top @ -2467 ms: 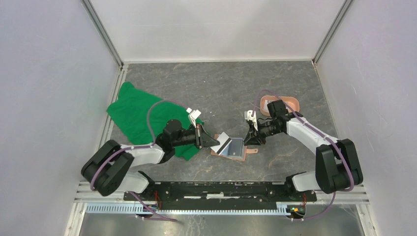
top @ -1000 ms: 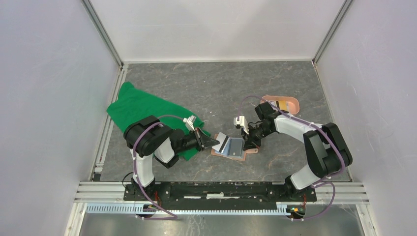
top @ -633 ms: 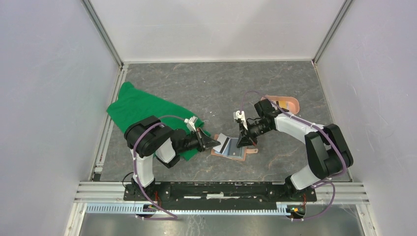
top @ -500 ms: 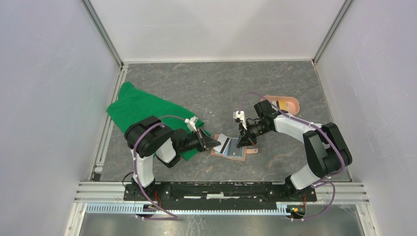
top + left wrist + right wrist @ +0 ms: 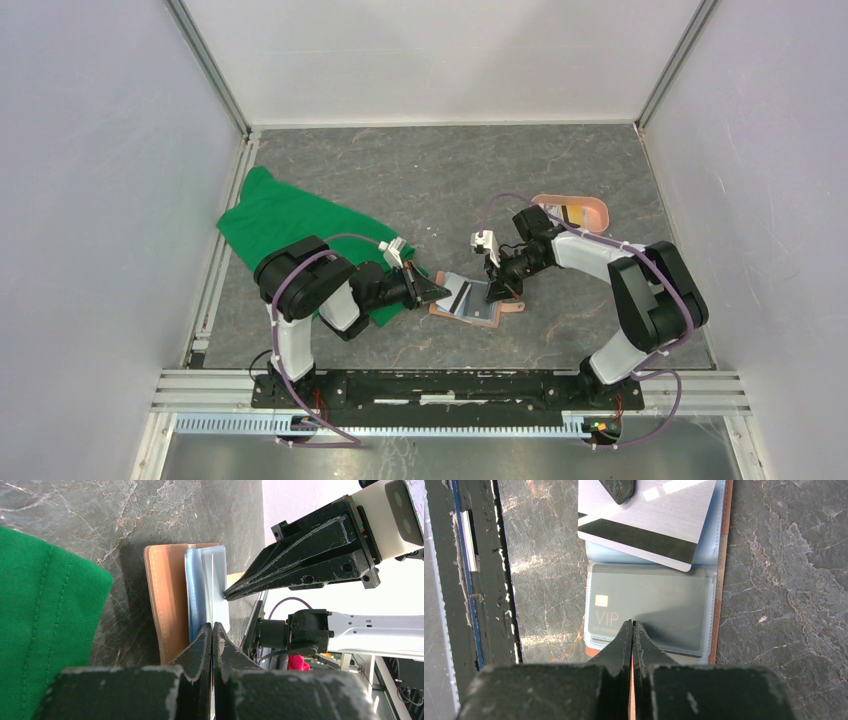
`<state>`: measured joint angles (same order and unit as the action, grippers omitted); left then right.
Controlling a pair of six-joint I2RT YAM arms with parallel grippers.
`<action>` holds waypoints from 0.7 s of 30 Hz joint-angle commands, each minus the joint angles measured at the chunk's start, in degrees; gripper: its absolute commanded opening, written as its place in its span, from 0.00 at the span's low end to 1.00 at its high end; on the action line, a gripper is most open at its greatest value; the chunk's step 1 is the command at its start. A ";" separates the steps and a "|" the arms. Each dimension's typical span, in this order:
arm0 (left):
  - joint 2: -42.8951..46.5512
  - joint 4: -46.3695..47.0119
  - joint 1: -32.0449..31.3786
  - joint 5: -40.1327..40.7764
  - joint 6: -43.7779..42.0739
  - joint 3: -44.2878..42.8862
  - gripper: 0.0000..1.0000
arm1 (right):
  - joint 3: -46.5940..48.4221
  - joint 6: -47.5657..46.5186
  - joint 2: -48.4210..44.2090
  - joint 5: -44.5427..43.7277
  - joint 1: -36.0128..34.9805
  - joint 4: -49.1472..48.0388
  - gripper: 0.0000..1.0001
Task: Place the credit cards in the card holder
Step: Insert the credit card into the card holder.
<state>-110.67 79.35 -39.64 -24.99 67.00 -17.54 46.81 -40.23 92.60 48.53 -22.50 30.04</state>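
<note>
The tan card holder (image 5: 474, 314) lies open on the table, its blue-grey pockets (image 5: 711, 555) facing up. A dark card marked VIP (image 5: 649, 605) sits inside a clear pocket. My left gripper (image 5: 444, 291) is shut on a silver credit card with a black stripe (image 5: 649, 517), held nearly flat (image 5: 216, 575) over the holder's left half. My right gripper (image 5: 632, 624) is shut, its tips resting on the right side of the VIP pocket (image 5: 227, 594). More credit cards (image 5: 571, 213) lie in the pink tray.
A salmon-pink oval tray (image 5: 597, 214) stands behind the right arm. A crumpled green cloth (image 5: 285, 225) covers the table's left side, under the left arm. A black rail (image 5: 481, 580) runs along the near edge.
My right gripper has slid a little left and down onto the holder's pocket. The left gripper has kept its hold on the silver card and nudged it slightly rightwards.
</note>
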 commanded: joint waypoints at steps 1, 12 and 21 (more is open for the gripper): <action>0.27 1.20 -0.12 1.07 -3.11 -0.04 0.02 | 1.01 -1.78 1.37 -3.90 -0.17 1.44 0.00; 0.99 -3.65 -0.09 1.70 -4.94 -0.97 0.02 | 1.18 -2.14 1.40 -3.71 -0.23 1.92 0.00; 1.84 -6.60 -0.27 1.64 -5.90 -2.03 0.02 | 1.27 -2.18 1.59 -3.61 -0.31 2.13 0.00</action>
<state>-110.39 74.52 -39.64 -24.10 65.28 -18.63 47.35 -40.84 92.97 48.36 -22.52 30.85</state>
